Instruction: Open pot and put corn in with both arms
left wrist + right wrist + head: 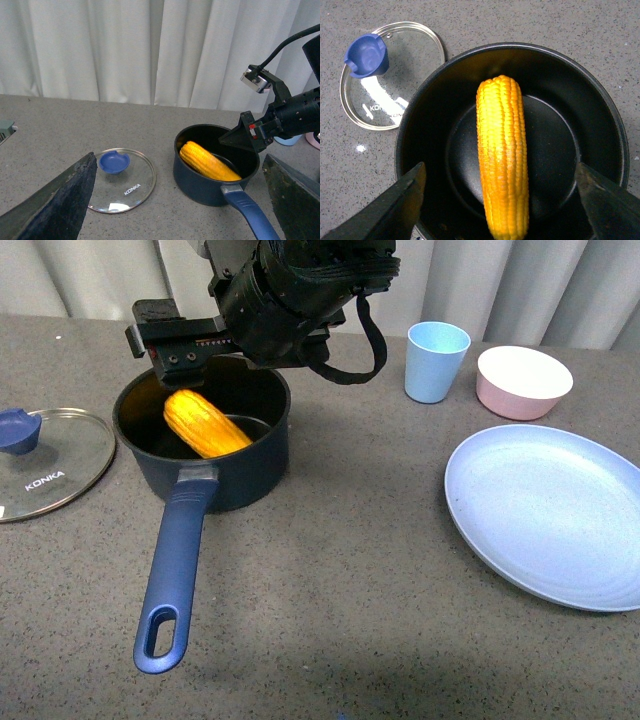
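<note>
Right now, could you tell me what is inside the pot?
Only the corn lies inside the pot, leaning on its black wall. The glass lid rests on the table beside it. The pot floor directly under the cob is hidden.

- My work surface is a grey speckled countertop, matte and evenly lit.
- At my twelve o'clock, a pleated white curtain hangs down to the counter's far edge.

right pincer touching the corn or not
Apart: in the right wrist view the open right pincer has dark pot interior showing between each finger and the corn.
</note>
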